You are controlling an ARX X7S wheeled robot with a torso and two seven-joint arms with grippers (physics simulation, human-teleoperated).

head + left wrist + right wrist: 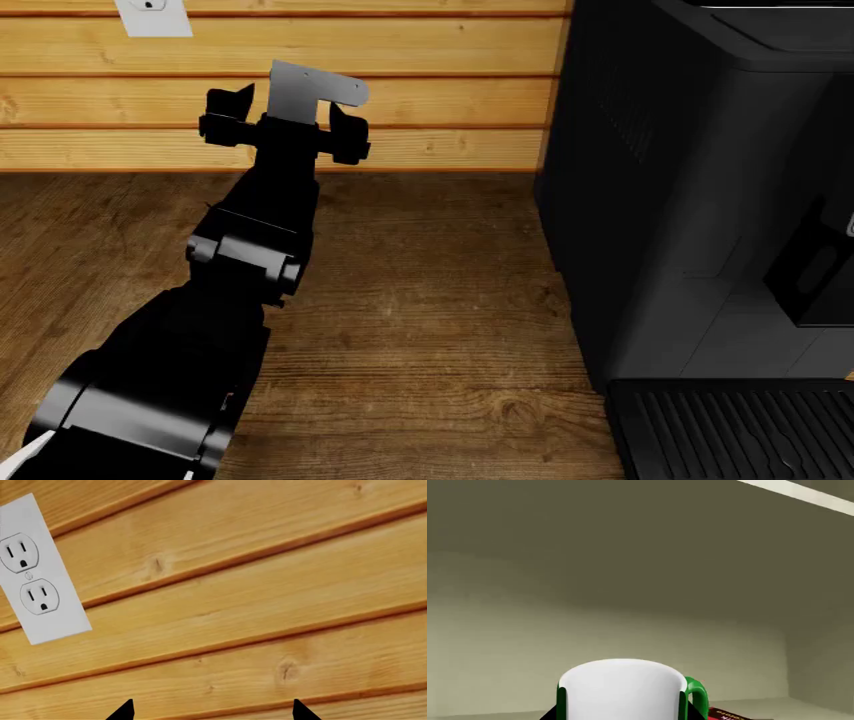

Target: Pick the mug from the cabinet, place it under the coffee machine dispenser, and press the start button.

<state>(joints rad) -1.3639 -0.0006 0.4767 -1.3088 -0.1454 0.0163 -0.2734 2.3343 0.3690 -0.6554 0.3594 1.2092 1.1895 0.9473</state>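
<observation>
In the right wrist view the white mug [620, 690] with its green handle fills the space between my right gripper's [624, 716] two dark fingertips, which press against its sides; its handle sticks out to one side. It is inside a pale cabinet [627, 580]. In the head view the dark coffee machine [667, 200] stands at the right, with the black dispenser [807, 280] on its front above the ribbed drip tray [734, 430]. My left gripper [284, 115] is raised in front of the wooden wall, open and holding nothing. The right arm and the mug are out of the head view.
A wooden counter [427, 330] runs from the plank wall [441, 100] to the machine. A white wall outlet [33, 570] is close to the left gripper [212, 711]. A red packet [730, 714] lies on the cabinet shelf beside the mug.
</observation>
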